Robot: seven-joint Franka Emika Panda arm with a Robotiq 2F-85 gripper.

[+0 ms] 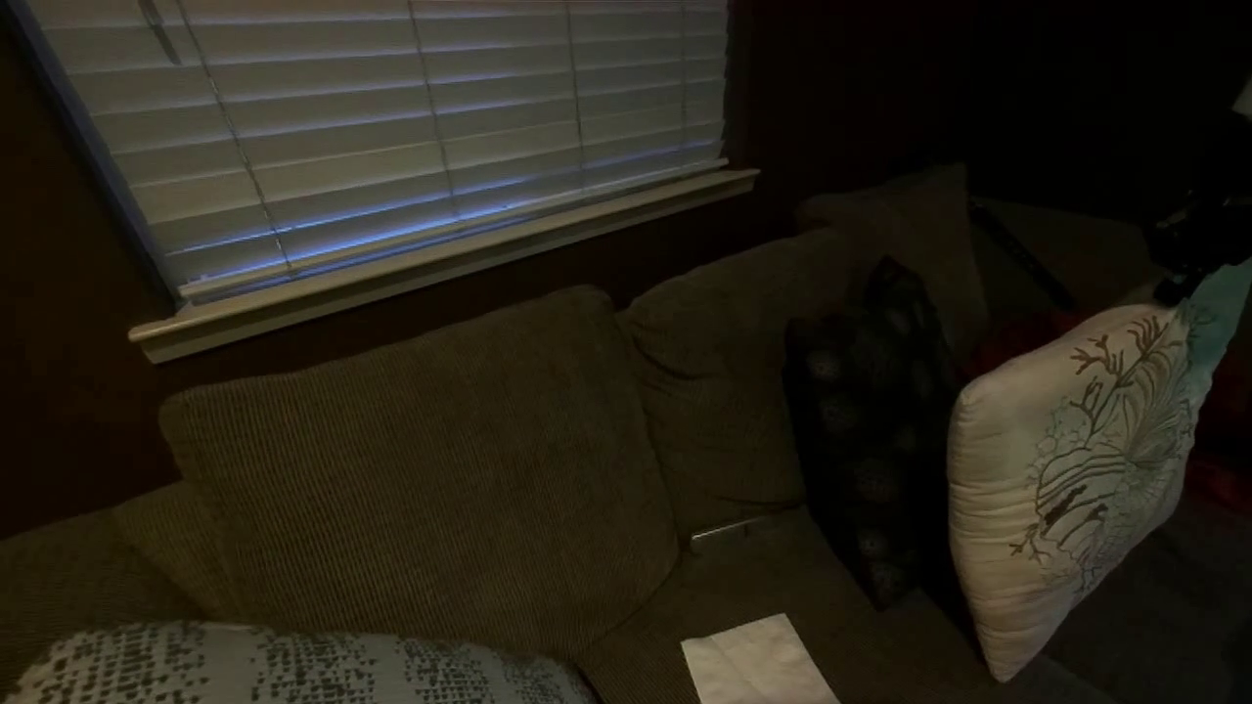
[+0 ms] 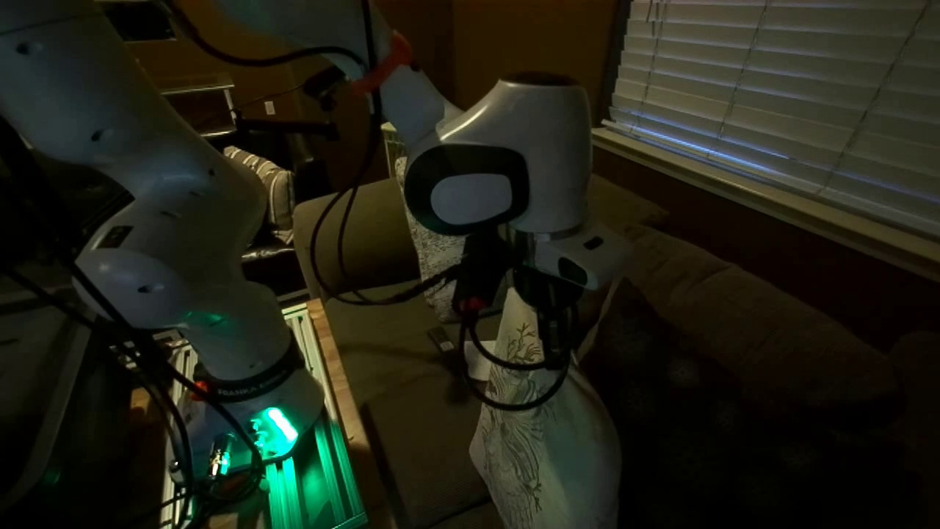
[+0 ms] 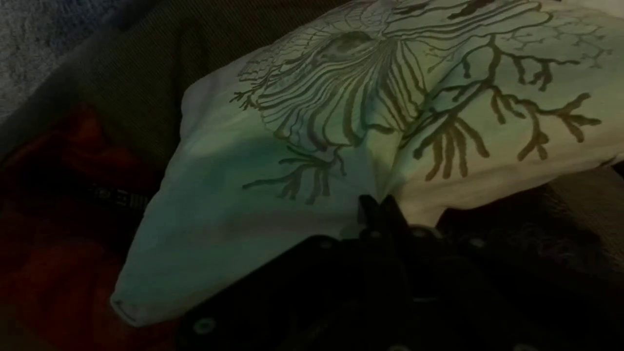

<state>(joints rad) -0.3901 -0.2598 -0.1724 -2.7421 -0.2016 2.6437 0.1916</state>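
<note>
So the arm (image 2: 543,154) has its jaws pinched tight on a coral-print throw pillow (image 3: 341,146), and the wrist view shows creases fanning out from the spot. They've got it by one edge, somewhere between two corners. Fabric is whitish with a brown sea fan and branchy coral, going kinda teal toward one corner

The pillow is up on end over the seat of the couch (image 2: 418,411), a bit tilted, with one corner pointing down. Hard to tell if that lower corner actually touches the seat. Right beside it a dark patterned pillow (image 1: 866,440) leans on the backrest (image 1: 440,479), and the wrist view has some red cloth (image 3: 73,278) near the teal corner

Elsewhere on the seat there's a white sheet of paper (image 1: 758,660) lying flat, and just beside it, toward the couch's front edge, a small dark remote-looking thing (image 2: 440,339). Some slim shiny bar (image 1: 719,533) sits at a back cushion's bottom edge, too dim to name. A gray printed pillow (image 1: 293,675) is well apart from the jaws. White blinds (image 1: 421,127) hang above the backrest, and the green-lit robot base (image 2: 294,400) stands on a table (image 2: 347,411) along the couch's front edge
</note>
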